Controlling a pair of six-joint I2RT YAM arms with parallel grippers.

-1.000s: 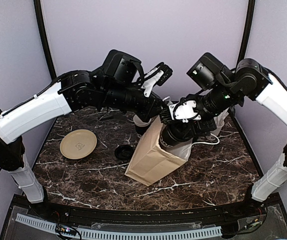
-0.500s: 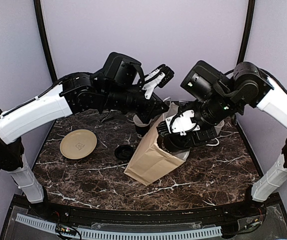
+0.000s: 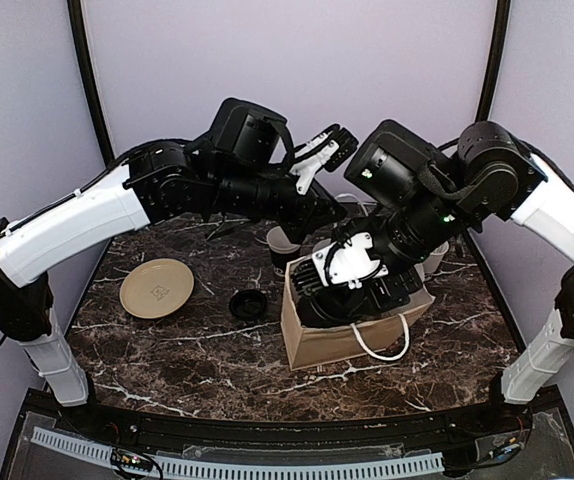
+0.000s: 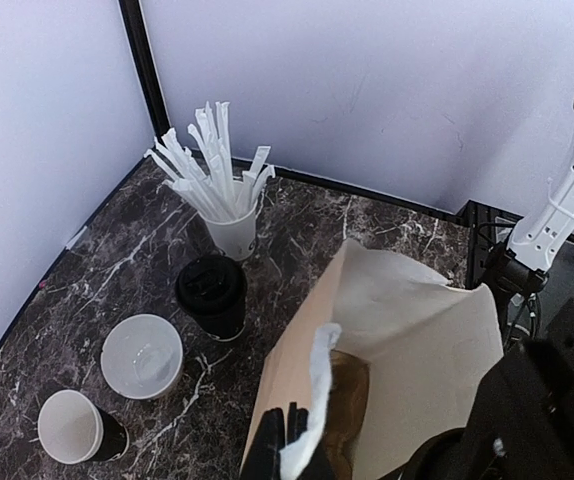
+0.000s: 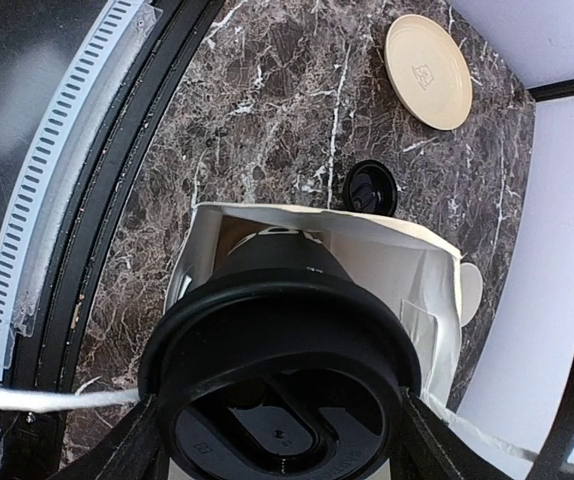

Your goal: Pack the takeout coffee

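A brown paper bag [image 3: 339,338] stands upright at the table's middle. My right gripper [image 3: 350,284] is shut on a black lidded coffee cup [image 5: 282,400], held tilted at the bag's open mouth [image 5: 422,290] with its base inside. My left gripper [image 4: 289,452] is shut on the bag's white handle [image 4: 319,385] at the rim. A second lidded black cup [image 4: 212,295] stands beside the bag. An open black cup with a white inside [image 4: 72,425] stands further off and also shows in the top view [image 3: 283,243]. A loose black lid [image 3: 249,303] lies left of the bag.
A white cup of wrapped straws [image 4: 229,215] stands at the back. A low white bowl [image 4: 142,355] sits near the cups. A tan plate [image 3: 156,288] lies at the left. The bag's front handle [image 3: 382,345] hangs loose. Walls close in behind and at both sides.
The bag has gone from leaning over to standing upright. My right gripper has moved toward the front with the cup into the bag's mouth. My left gripper still holds the handle.
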